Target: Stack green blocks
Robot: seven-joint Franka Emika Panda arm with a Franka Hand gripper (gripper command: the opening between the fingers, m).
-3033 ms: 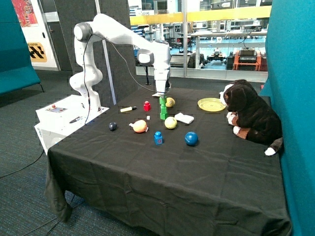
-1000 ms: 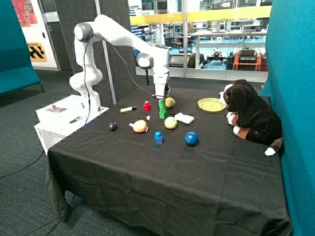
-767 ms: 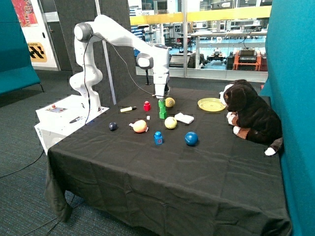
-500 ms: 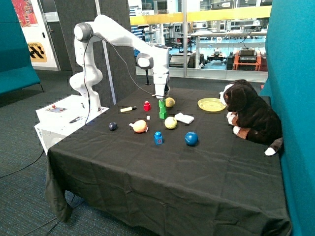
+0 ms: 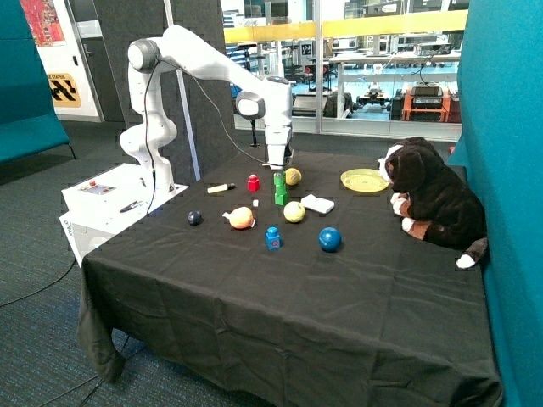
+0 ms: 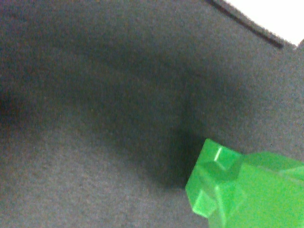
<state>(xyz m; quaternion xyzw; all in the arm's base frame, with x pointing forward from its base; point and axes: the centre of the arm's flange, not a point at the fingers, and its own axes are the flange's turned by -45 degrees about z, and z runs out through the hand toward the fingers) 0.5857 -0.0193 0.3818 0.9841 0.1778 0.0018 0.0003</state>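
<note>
The green blocks (image 5: pixel 279 189) are stacked in a little upright tower on the black-draped bench (image 5: pixel 339 288), a bit above the middle of the outside frame. How many are in the column, I can't count from here. The wrist view just catches a chunk of green brick (image 6: pixel 247 190) in its lower right corner over dark cloth, with something white in the upper right corner.

The tool (image 5: pixel 278 166) hangs right over the top of the stack, close to it, but whether it touches the top block or is clear of it isn't something I can make out. Same for the fingers: can't tell if they're wide or narrow.

Around the tower: a yellowish ball (image 5: pixel 293 176) just behind it, another yellow-green ball (image 5: pixel 294 212) just in front, and a small white flat thing (image 5: pixel 318 203) beside that one. The red studded block (image 5: pixel 253 182) sits to the left of the stack in the frame, with a little yellow marker-like stick (image 5: pixel 221 188) further left. Nearer the camera there's an orange-ish ball (image 5: pixel 242 218), a small dark ball (image 5: pixel 194 218), the blue studded block (image 5: pixel 272 238) and a blue ball (image 5: pixel 329 239). A yellow plate (image 5: pixel 364 180) is off toward the right, and a brown and white plush dog (image 5: pixel 428 199) sits at the right edge of the bench.
</note>
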